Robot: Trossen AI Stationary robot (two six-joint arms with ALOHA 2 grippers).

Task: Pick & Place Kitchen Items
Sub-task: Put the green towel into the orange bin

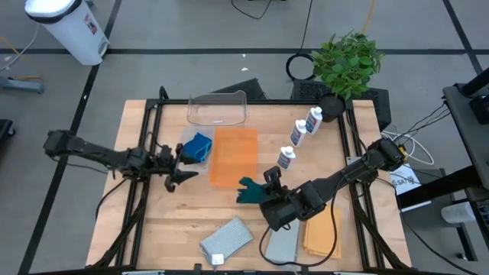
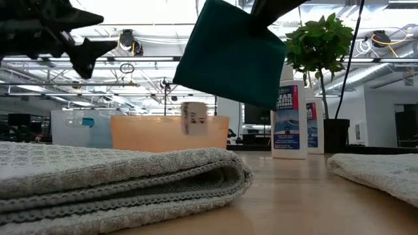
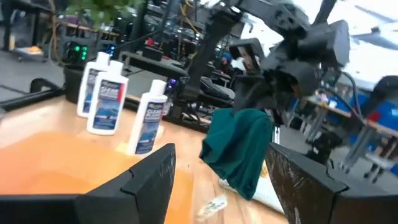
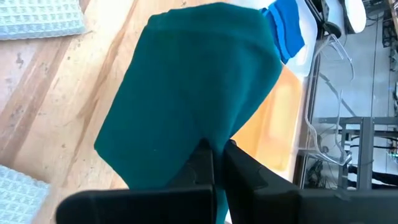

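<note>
My right gripper [image 1: 265, 185] is shut on a dark green square pad [image 1: 247, 191] above the table's middle, just right of an orange container [image 1: 233, 156]. The pad also shows in the low view [image 2: 230, 55] and in the left wrist view [image 3: 239, 149]. My left gripper [image 1: 180, 165] is open and empty at the container's left side, next to the blue sponges [image 1: 197, 147]. Three white blue-labelled bottles [image 1: 299, 135] stand upright in a slanting row at the back right. Grey folded cloths [image 1: 227, 238] and an orange folded cloth [image 1: 321, 237] lie flat near the front edge. My right gripper pinches the pad's upper edge [image 4: 202, 134] between its two fingers [image 4: 200, 163]. The fingers come from the table's near right, slanting down. The pad hangs below them, lifted clear of the table, with its lower part loose [image 2: 215, 72].
A clear plastic tub [image 1: 218, 108] stands at the back of the table. A green potted plant [image 1: 348, 61] stands beyond the far right corner. A second grey cloth [image 1: 281, 243] lies under my right arm. Bare wood [image 1: 191, 206] shows at the front left.
</note>
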